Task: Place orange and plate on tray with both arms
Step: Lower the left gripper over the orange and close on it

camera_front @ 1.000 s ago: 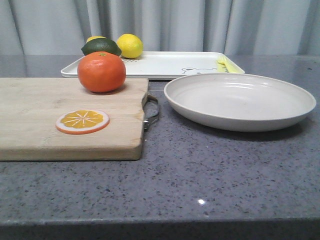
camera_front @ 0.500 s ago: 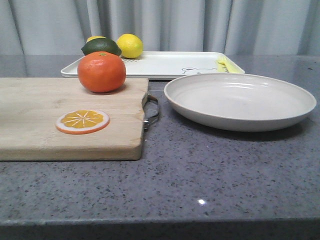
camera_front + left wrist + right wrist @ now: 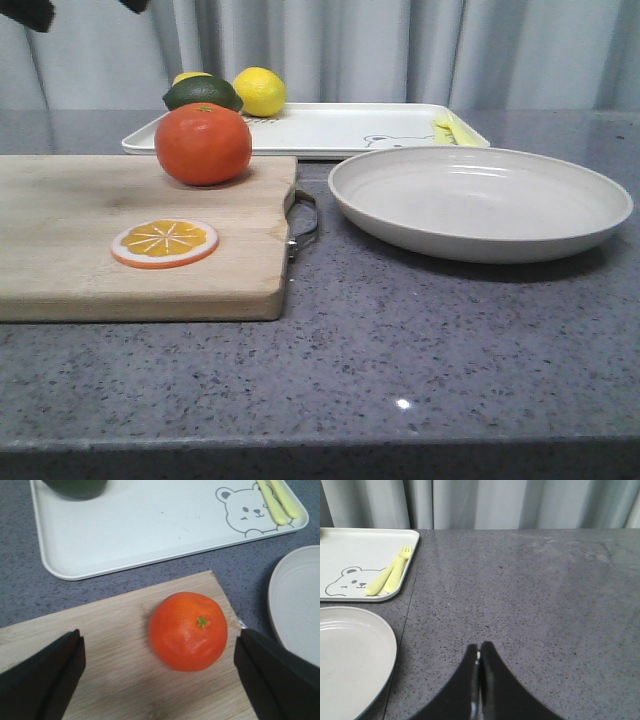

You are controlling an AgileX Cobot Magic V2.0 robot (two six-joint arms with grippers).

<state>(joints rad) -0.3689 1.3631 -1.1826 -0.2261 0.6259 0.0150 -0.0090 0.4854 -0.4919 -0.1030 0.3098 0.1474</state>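
The orange (image 3: 203, 143) sits at the far right end of the wooden cutting board (image 3: 100, 250). In the left wrist view the orange (image 3: 188, 631) lies below and between the fingers of my left gripper (image 3: 160, 637), nearer one finger. That gripper is wide open and empty, high above the board; only its dark fingertips (image 3: 30, 12) show in the front view. The off-white plate (image 3: 480, 200) rests on the table right of the board. The white bear tray (image 3: 330, 128) lies behind both. My right gripper (image 3: 479, 652) is shut and empty, over bare table right of the plate (image 3: 345, 655).
An orange slice disc (image 3: 165, 243) lies on the board's front part. A lemon (image 3: 260, 91) and a dark green fruit (image 3: 202, 93) sit at the tray's far left. Yellow cutlery (image 3: 450, 130) lies on the tray's right end. Curtains hang behind the table.
The left gripper's dark fingertips have come into the front view at the top left. The orange, plate and tray have not moved.
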